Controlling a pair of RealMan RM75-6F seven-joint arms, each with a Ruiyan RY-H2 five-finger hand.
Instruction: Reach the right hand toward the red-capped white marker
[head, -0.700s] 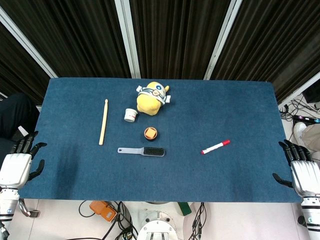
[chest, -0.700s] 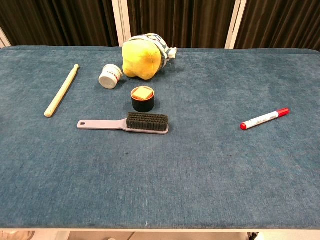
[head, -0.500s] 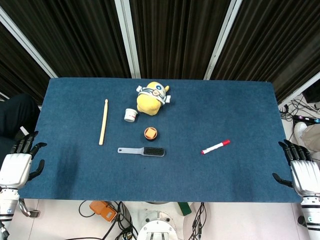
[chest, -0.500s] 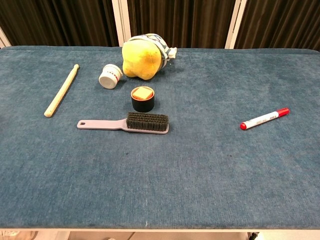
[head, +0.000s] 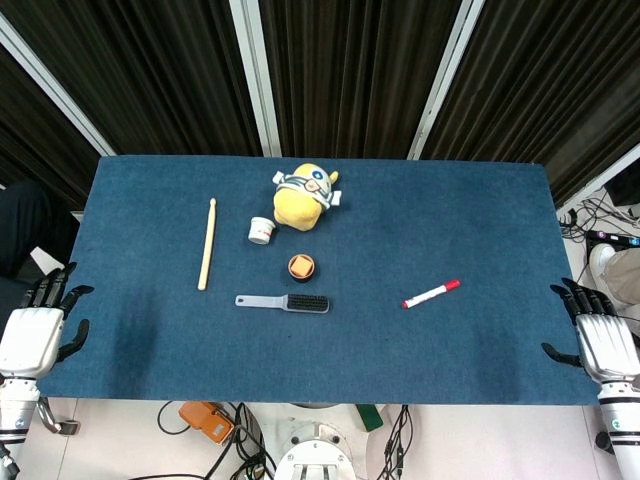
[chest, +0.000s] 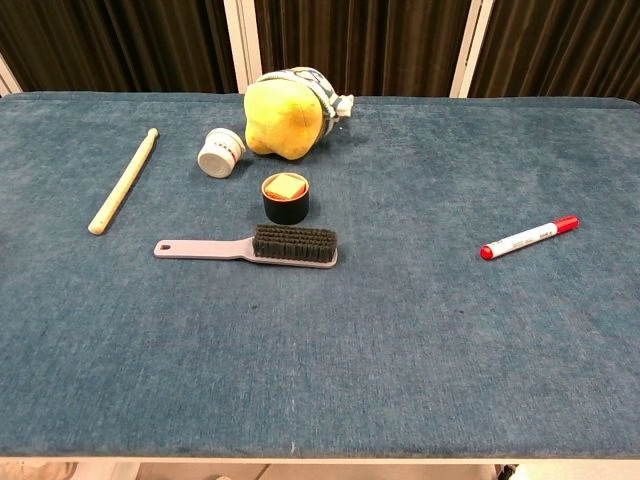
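Observation:
The red-capped white marker (head: 431, 294) (chest: 529, 238) lies flat on the blue table cloth (head: 450, 220), right of centre, its cap pointing to the upper right. My right hand (head: 593, 339) sits at the table's right front corner in the head view, fingers spread and empty, well to the right of the marker. My left hand (head: 35, 325) rests at the left front corner, also spread and holding nothing. Neither hand shows in the chest view.
A grey brush (head: 284, 302), a small black pot with an orange top (head: 301, 266), a white jar (head: 261, 230), a yellow plush toy (head: 302, 196) and a wooden stick (head: 207, 243) lie left of centre. Cables trail on the floor at the right (head: 600, 225).
My right hand has shifted slightly inward and down at the table's right edge. The marker and the left hand have not moved.

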